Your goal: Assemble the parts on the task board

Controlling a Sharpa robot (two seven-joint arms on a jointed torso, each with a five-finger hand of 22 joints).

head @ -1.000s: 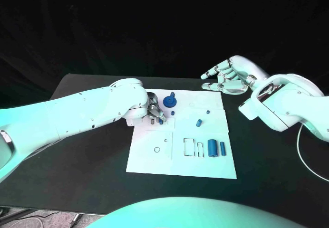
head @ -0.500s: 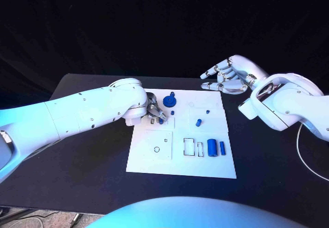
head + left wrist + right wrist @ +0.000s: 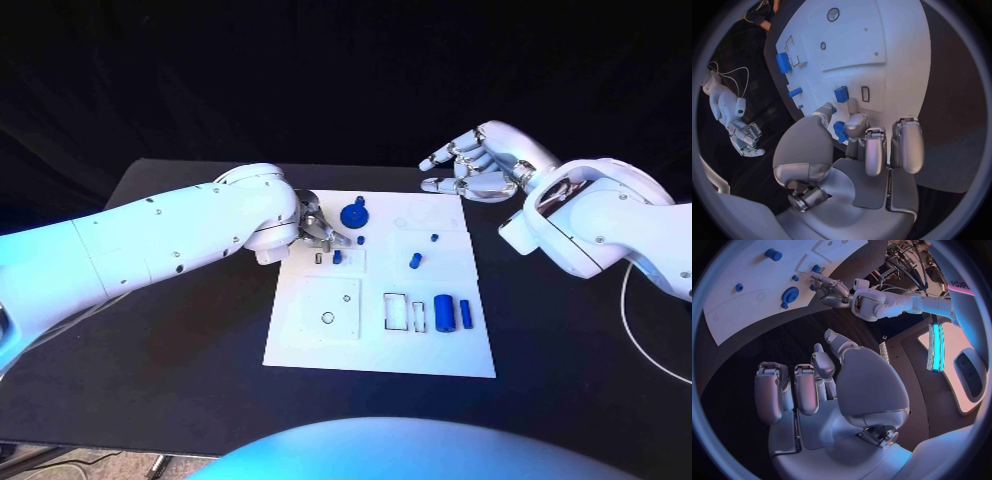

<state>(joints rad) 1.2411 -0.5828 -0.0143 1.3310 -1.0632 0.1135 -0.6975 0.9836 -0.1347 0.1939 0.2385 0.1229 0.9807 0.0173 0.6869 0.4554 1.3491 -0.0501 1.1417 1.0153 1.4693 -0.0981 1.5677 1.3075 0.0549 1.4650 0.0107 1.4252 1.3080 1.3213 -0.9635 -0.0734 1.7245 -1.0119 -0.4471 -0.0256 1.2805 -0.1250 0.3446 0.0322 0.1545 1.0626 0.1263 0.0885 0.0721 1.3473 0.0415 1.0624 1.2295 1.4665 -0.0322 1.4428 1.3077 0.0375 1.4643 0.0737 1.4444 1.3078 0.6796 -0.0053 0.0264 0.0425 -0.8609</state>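
The white task board [image 3: 332,340] lies mid-table. My left hand [image 3: 315,232] hovers at its back left edge, fingers loosely spread over the board [image 3: 879,35]. Just in front of the fingers [image 3: 879,150] a small blue part [image 3: 338,256] stands beside a narrow slot [image 3: 865,93]. Another blue piece [image 3: 840,131] shows between thumb and finger; whether they touch it I cannot tell. A round blue gear [image 3: 356,213] and a small peg [image 3: 361,239] lie right of the hand. My right hand [image 3: 476,165] hangs off the board's back right corner, fingers loosely bent, holding nothing.
More blue parts lie on the board's right half: two small ones [image 3: 415,260] and, near the front, a thick cylinder [image 3: 444,312] with a thin bar [image 3: 464,312]. Empty outlined slots [image 3: 397,309] sit left of them. Black table [image 3: 173,350] surrounds the board.
My left hand has shifted only slightly near the small blue part by the slot, which stays standing on the board. The right hand has barely moved.
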